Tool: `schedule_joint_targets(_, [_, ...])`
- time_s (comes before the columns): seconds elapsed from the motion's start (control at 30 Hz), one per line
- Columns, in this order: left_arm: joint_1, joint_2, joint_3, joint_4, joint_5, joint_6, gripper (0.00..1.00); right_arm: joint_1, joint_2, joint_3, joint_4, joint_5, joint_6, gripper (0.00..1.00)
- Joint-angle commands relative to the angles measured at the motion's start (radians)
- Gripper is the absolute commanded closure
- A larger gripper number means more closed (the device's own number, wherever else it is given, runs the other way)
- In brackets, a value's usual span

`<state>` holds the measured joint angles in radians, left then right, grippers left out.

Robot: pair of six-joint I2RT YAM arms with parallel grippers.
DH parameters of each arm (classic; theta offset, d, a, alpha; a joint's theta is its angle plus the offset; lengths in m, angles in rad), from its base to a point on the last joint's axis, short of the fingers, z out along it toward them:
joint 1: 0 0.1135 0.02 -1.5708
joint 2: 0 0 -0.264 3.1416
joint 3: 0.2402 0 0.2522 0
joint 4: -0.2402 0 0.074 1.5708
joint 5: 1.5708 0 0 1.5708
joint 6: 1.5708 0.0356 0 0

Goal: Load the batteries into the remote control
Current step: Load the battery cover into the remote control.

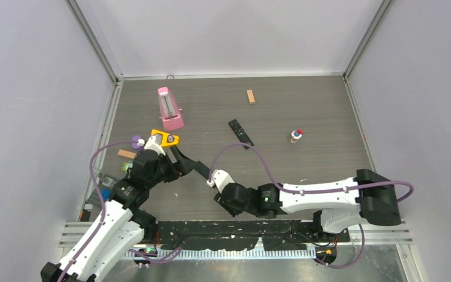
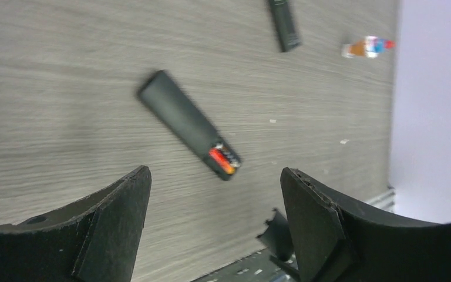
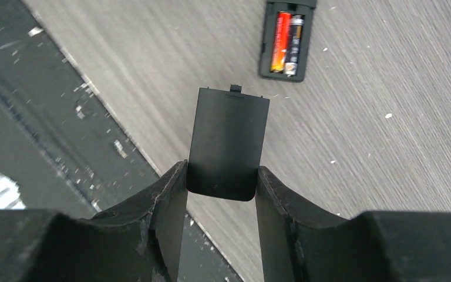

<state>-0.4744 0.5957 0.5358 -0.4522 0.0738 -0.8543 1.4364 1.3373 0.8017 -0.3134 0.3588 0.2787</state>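
Note:
The black remote control lies flat on the wooden table, its open battery compartment at the near end. Two batteries sit side by side in that compartment, one red-orange, one dark; the left wrist view shows them as a blurred red patch, batteries. My left gripper hovers above the table short of that end, open wide with nothing between its fingers. My right gripper is shut on the flat black battery cover, held a little short of the compartment, its clip end towards the remote. From above, the right gripper is beside the remote control.
A second black remote lies mid-table, with a small bottle to its right. A pink upright object and a wooden block stand farther back. Another block lies at the left. A black rail runs along the near edge.

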Motion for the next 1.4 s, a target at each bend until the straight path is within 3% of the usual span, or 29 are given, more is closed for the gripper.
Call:
schedule_joint_targets(0.0, [0.101, 0.065, -0.078, 0.154, 0.088, 0.006, 0.19, -0.095, 0.083, 0.107, -0.005, -0.044, 0.039, 0.66])
schedule_joint_targets(0.2, [0.214, 0.22, -0.046, 0.216, 0.238, 0.103, 0.19, -0.191, 0.246, 0.208, -0.013, -0.128, -0.04, 0.65])
schedule_joint_targets(0.37, [0.245, 0.293, -0.043, 0.255, 0.324, 0.229, 0.19, -0.258, 0.32, 0.276, -0.05, -0.186, -0.077, 0.64])
schedule_joint_targets(0.7, [0.261, 0.337, -0.079, 0.314, 0.358, 0.235, 0.19, -0.301, 0.396, 0.322, -0.078, -0.284, -0.165, 0.62])
schedule_joint_targets(1.0, [0.284, 0.294, -0.088, 0.293, 0.295, 0.229, 0.19, -0.307, 0.444, 0.345, -0.099, -0.257, -0.157, 0.61])
schedule_joint_targets(1.37, [0.291, 0.32, -0.082, 0.294, 0.315, 0.23, 0.19, -0.309, 0.451, 0.356, -0.093, -0.221, -0.174, 0.55])
